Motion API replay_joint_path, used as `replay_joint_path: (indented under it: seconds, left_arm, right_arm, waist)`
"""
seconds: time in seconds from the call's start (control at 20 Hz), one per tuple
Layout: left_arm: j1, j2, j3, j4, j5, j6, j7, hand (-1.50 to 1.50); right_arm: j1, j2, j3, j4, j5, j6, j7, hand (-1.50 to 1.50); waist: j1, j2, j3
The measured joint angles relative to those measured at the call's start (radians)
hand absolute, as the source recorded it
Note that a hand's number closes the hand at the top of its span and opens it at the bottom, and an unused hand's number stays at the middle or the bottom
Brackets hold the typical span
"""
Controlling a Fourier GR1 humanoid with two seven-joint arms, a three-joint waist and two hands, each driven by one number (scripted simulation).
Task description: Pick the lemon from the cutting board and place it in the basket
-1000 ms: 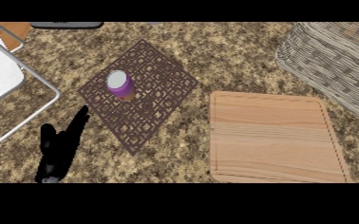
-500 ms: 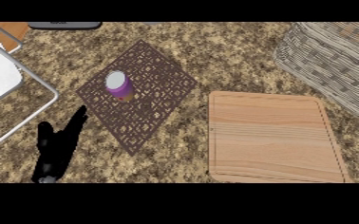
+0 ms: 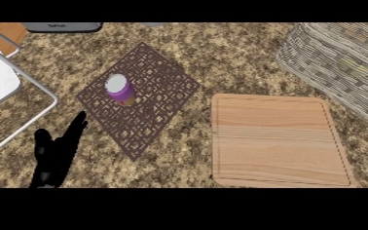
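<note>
Resting at the counter's near left corner, the left hand (image 3: pixel 56 153) is open, its black fingers straight and pointing away from the near edge, holding nothing; the right hand does not show. To its right, along the near edge, lies the wooden cutting board (image 3: pixel 279 140), flat and bare on top, with no lemon visible on it. Between hand and board, a little farther in, a dark lattice trivet (image 3: pixel 155 95) sits turned like a diamond on the speckled counter (image 3: pixel 215 53), and a small purple cup with a white top (image 3: pixel 119 88) stands on its left part. At the left edge a metal-framed white tray (image 3: pixel 9 80) juts in. At the far right corner is the woven basket (image 3: pixel 323 58); a faint yellowish patch shows through its weave, but whether that is the lemon cannot be told. Along the far edge, at the left, a grey device (image 3: pixel 61 27) is partly cut off.
</note>
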Motion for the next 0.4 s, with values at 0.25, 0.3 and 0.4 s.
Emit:
replay_joint_path:
  seconds: [0.25,0.3,0.4]
  left_arm:
    - [0.015,-0.012,0.0,-0.011,-0.019,0.021,0.008,0.0]
    - [0.017,-0.009,0.004,-0.013,-0.016,0.017,0.012,0.0]
    - [0.021,-0.009,0.011,-0.015,-0.013,0.018,0.018,0.0]
  right_arm:
    - [0.044,-0.025,-0.023,-0.108,-0.04,0.002,0.04,-1.5]
    - [0.059,-0.025,-0.028,-0.135,-0.044,-0.002,0.056,-1.5]
    - [0.111,-0.034,-0.038,-0.192,-0.061,0.019,0.075,-1.5]
  waist:
    - [-0.014,-0.004,-0.001]
    - [-0.017,-0.006,-0.001]
    - [-0.026,-0.008,-0.002]
